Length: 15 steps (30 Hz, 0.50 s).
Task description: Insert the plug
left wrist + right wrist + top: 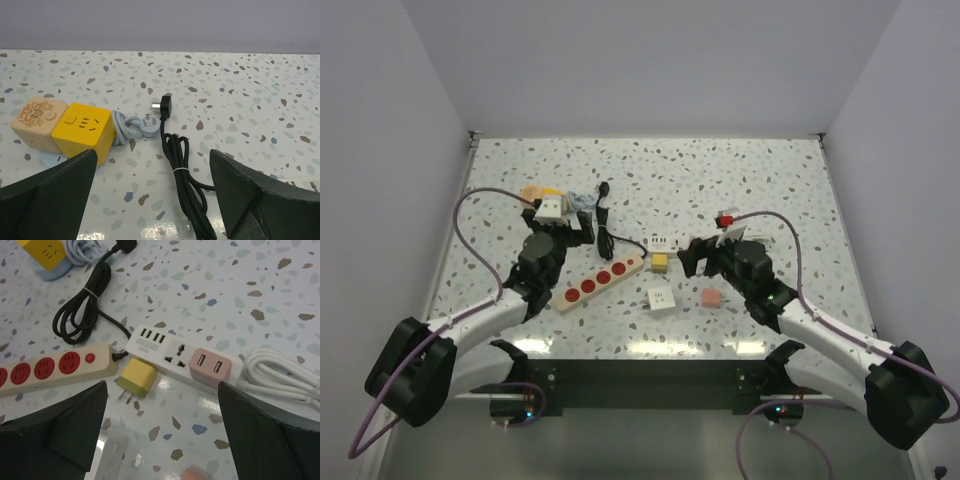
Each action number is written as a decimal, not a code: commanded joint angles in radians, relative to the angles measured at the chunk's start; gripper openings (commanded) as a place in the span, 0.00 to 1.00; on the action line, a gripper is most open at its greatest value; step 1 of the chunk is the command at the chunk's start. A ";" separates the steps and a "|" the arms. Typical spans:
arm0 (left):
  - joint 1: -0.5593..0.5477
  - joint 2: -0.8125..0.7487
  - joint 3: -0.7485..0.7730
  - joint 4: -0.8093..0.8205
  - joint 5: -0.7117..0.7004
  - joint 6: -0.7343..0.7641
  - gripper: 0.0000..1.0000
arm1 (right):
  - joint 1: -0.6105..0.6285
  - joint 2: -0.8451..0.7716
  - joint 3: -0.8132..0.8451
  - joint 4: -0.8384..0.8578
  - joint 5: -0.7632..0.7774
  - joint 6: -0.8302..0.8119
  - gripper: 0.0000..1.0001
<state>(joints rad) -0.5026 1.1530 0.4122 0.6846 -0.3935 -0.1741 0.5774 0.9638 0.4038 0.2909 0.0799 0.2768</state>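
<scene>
One black plug (164,106) lies on the worktop (770,190), beyond the far end of the beige strip (602,278), at the tip of that strip's looped black cord (176,165). There are two strips: the beige one with four red sockets, and a white one (167,351) with a pink end. There are also two cubes, yellow (82,131) and tan (37,120), and three loose adapters, yellow (136,377), white (661,299) and pink (711,298).

Only the left wrist view shows the plug's pins. They point left, toward a grey plug (148,125), and the cord trails back toward the strip. The right wrist view alone shows the yellow adapter's two pins, just beside the strip's cord end.

The left jaws are spread, holding nothing — the right jaws likewise.
</scene>
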 commanded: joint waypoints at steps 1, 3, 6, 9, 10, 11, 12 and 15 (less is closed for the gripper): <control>-0.013 -0.073 -0.053 -0.003 -0.022 -0.027 1.00 | 0.062 0.030 0.007 -0.006 -0.011 0.019 0.95; -0.020 -0.108 -0.078 -0.007 -0.021 -0.042 1.00 | 0.102 0.052 0.007 -0.007 0.011 0.025 0.94; -0.034 -0.131 -0.108 -0.016 -0.019 -0.050 1.00 | 0.157 0.067 0.007 -0.019 0.053 0.038 0.94; -0.056 -0.136 -0.119 -0.023 -0.018 -0.050 1.00 | 0.211 0.070 0.009 -0.024 0.081 0.047 0.94; -0.062 -0.139 -0.127 -0.023 -0.016 -0.050 1.00 | 0.225 0.072 0.010 -0.027 0.087 0.055 0.94; -0.074 -0.142 -0.130 -0.022 -0.016 -0.050 1.00 | 0.249 0.075 0.012 -0.029 0.098 0.058 0.93; -0.079 -0.150 -0.134 -0.019 -0.022 -0.047 1.00 | 0.260 0.079 0.020 -0.032 0.106 0.062 0.93; -0.096 -0.168 -0.150 -0.020 -0.041 -0.045 1.00 | 0.314 0.101 0.049 -0.065 0.147 0.076 0.93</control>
<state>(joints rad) -0.5827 1.0157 0.2760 0.6544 -0.4046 -0.2031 0.8509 1.0477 0.4053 0.2531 0.1600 0.3222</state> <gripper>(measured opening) 0.997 0.933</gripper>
